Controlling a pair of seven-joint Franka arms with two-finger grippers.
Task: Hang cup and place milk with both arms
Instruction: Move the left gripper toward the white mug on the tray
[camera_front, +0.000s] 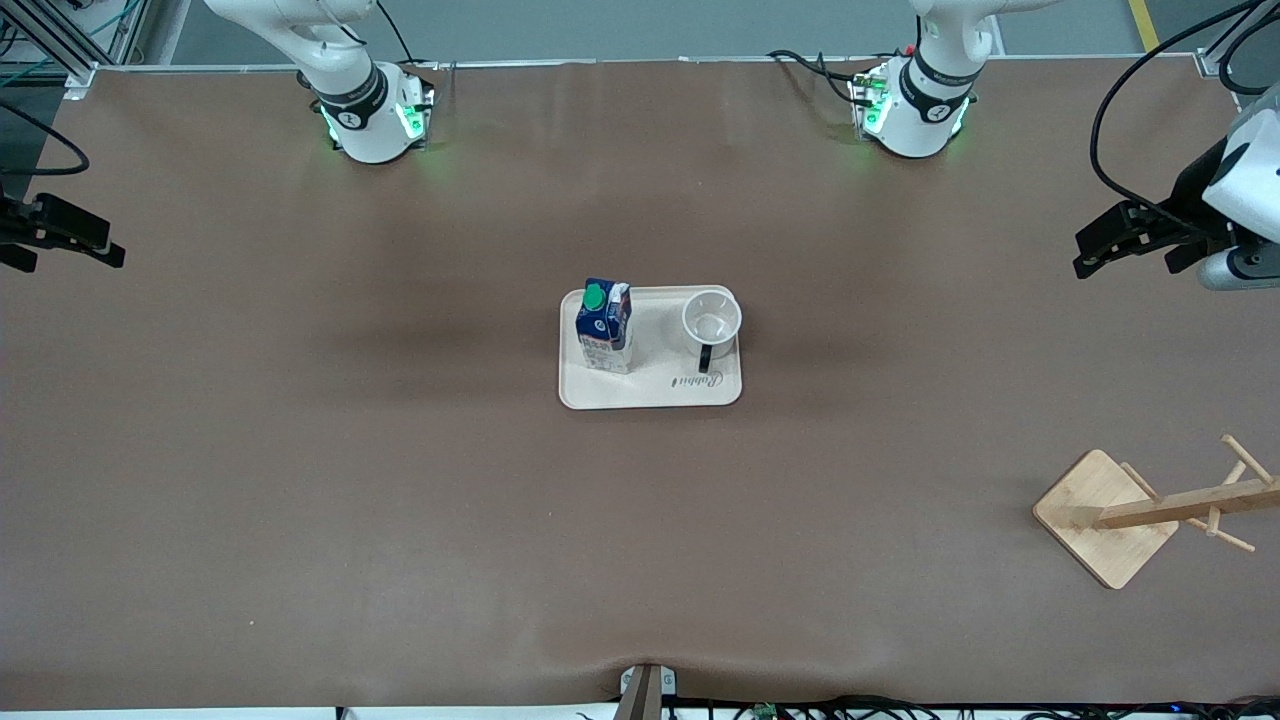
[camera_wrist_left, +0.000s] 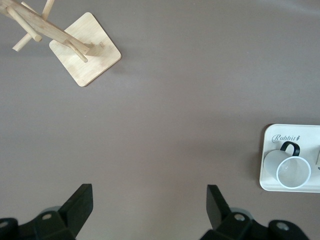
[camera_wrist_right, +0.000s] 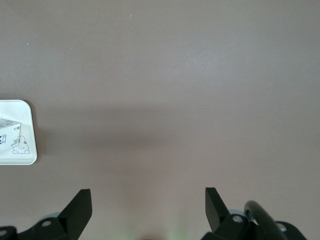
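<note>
The milk, a blue and white carton with a green cap, stands upright on a cream tray at the table's middle. The cup stands upright on the same tray, beside the milk toward the left arm's end, its black handle pointing at the front camera. The cup also shows in the left wrist view. A corner of the tray and an edge of the milk show in the right wrist view. My left gripper is open and empty over bare table at its end. My right gripper is open and empty over its end.
A wooden cup rack with pegs stands on a square base near the left arm's end, nearer to the front camera than the tray; it also shows in the left wrist view. Brown table surface surrounds the tray.
</note>
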